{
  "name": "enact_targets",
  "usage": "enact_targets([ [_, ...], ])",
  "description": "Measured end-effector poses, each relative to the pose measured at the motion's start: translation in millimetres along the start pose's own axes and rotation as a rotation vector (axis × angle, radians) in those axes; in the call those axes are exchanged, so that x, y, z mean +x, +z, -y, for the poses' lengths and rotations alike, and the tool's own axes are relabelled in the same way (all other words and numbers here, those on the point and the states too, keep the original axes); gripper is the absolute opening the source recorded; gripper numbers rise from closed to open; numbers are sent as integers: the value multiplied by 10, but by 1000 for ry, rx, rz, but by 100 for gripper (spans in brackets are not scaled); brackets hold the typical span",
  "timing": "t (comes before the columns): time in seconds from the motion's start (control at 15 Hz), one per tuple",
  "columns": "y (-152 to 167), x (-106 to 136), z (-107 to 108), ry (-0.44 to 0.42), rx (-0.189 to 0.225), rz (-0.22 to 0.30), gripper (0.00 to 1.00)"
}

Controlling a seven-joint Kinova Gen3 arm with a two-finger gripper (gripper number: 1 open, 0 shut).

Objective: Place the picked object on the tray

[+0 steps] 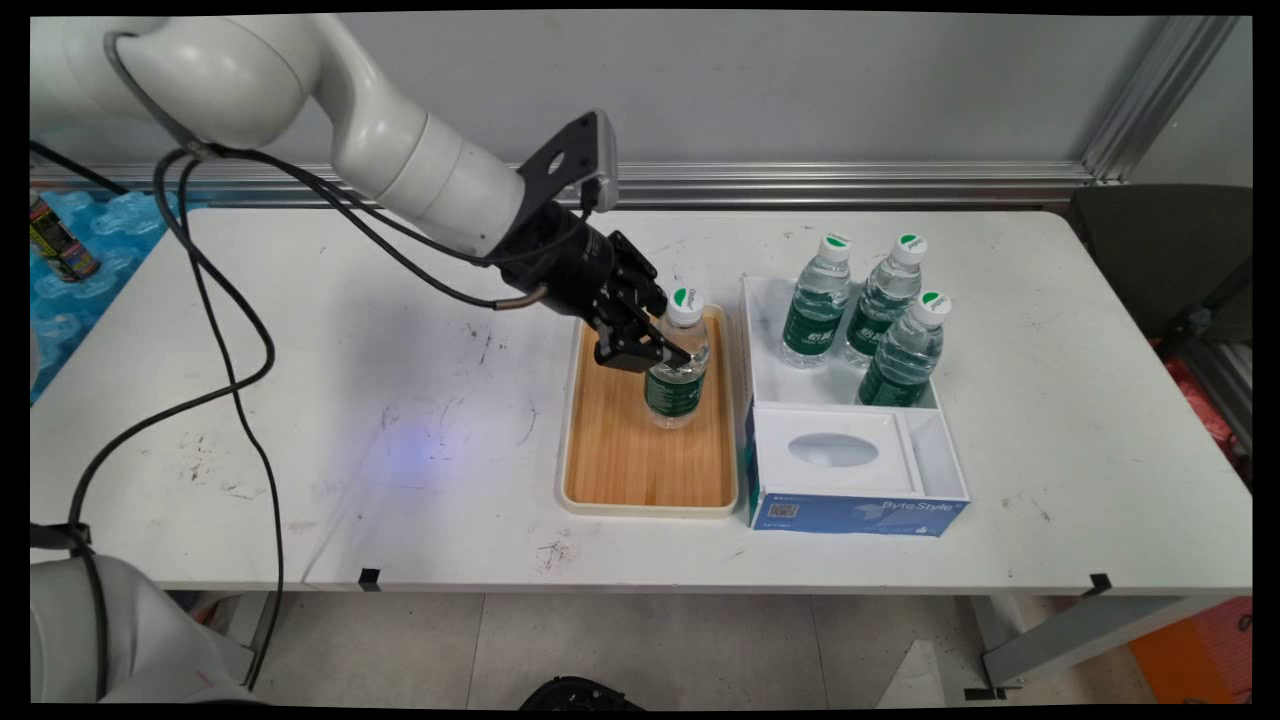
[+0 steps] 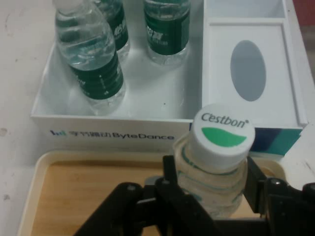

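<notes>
Over the wooden tray [image 1: 640, 455], with its cream rounded rim and pale plank grain, the black gripper [image 1: 668, 352] is clamped on a clear ribbed plastic bottle [image 1: 677, 385], fingers [image 2: 170, 172] pressed on either side of its shoulder. Green label, white cap lettered Cestbon, and it's held upright over the tray's middle. Just beside the tray sits a white box [image 1: 765, 375]: three more bottles [image 1: 872, 318] stand in its open far compartment, and a tissue box [image 1: 850, 455] with an oval slot fills the near part.
</notes>
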Motion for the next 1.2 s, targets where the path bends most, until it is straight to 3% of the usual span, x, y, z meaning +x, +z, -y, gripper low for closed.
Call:
enact_targets([
  [1.2, 303, 1, 43, 19, -16, -44, 0],
])
